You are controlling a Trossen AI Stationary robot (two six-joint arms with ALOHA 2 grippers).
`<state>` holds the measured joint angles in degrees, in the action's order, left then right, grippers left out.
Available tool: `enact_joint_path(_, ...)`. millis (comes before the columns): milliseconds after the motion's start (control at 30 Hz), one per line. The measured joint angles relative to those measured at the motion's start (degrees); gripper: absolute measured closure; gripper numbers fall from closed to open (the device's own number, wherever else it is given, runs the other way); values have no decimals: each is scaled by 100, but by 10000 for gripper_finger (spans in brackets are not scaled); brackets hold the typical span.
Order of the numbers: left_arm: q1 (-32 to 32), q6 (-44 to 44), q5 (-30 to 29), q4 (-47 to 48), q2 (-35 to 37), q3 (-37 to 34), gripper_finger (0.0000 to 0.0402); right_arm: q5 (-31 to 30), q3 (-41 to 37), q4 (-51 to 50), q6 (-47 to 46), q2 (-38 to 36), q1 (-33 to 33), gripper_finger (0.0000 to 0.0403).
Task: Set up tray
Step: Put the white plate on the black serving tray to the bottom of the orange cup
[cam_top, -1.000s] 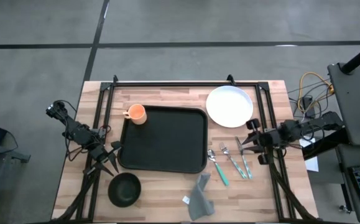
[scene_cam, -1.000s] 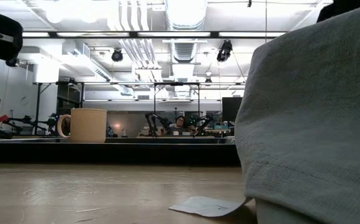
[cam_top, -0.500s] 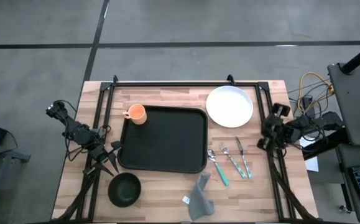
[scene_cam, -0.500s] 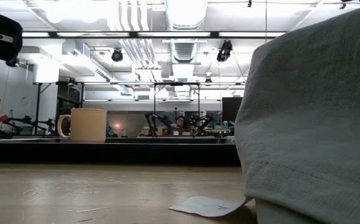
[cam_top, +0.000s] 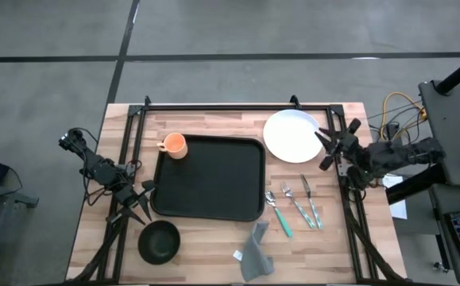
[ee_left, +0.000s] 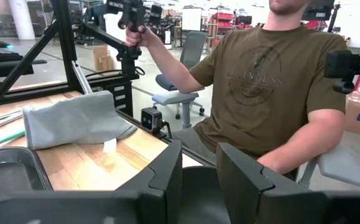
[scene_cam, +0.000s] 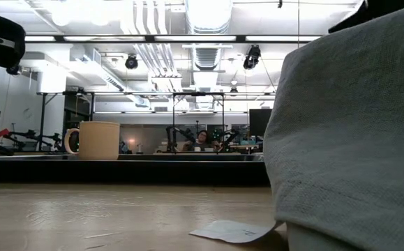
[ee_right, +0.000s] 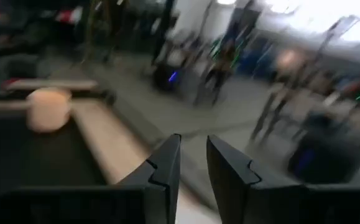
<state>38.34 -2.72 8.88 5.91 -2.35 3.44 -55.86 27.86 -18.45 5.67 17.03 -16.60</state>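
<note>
Wooden desk (cam_top: pixel 214 242), slatted top, black frame rails, on grey concrete floor.

Item 1: tray (cam_top: pixel 208 177), black, rectangular, at desk centre, lying flat, orange mug on it.

Item 2: orange mug (cam_top: pixel 174 145), at the tray's 10 o'clock corner, standing inside its rim.

Item 3: white plate (cam_top: pixel 293 135), at 2 o'clock from the tray, near but apart.

Item 4: cutlery (cam_top: pixel 295 206), three pieces, at 4 o'clock from the tray, just beside its edge.

Item 5: grey cloth (cam_top: pixel 255 250), crumpled, at 5 o'clock from the tray.

Item 6: black bowl (cam_top: pixel 159 241), at 7 o'clock from the tray.

Item 7: left gripper (cam_top: pixel 141 205), at the tray's 8 o'clock corner, fingers narrowly parted, holding nothing.

Item 8: right gripper (cam_top: pixel 330 144), at 3 o'clock from the plate, fingers narrowly parted, holding nothing.

Item 9: person (ee_left: pixel 267 93), seated beyond the desk, olive shirt, one hand raised on a dark handle.
</note>
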Motion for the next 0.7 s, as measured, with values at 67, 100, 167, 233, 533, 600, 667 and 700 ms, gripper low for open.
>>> enact_joint_path(67, -1, 0, 2, -4, 2, -2, 321, 275, 397, -1133, -1002, 210, 0, 335)
enact_joint_path(100, 1, 2, 0, -4, 2, -2, 321, 385, 539, -1501, -1444, 323, 0, 335)
enact_joint_path(167, -1, 0, 0, -6, 0, -2, 321, 561, 718, -1884, -1953, 540, 0, 335)
enact_joint_path(233, 0, 0, 0, -6, 1, -2, 321, 663, 741, -1931, -2035, 733, 0, 335)
enact_joint_path(533, 0, 0, 0, -8, 1, -2, 321, 1553, 739, -1770, -1566, 1646, 0, 335)
enact_joint_path(600, -1, 0, 0, -8, 2, -2, 321, 1761, 740, -1696, -1428, 1842, 0, 335)
enact_joint_path(667, -1, 1, 0, -8, 1, -2, 321, 1872, 741, -1679, -1370, 2027, 0, 335)
enact_joint_path(700, -1, 0, 0, -8, 0, -2, 321, 1889, 741, -1680, -1352, 2124, 2, 335)
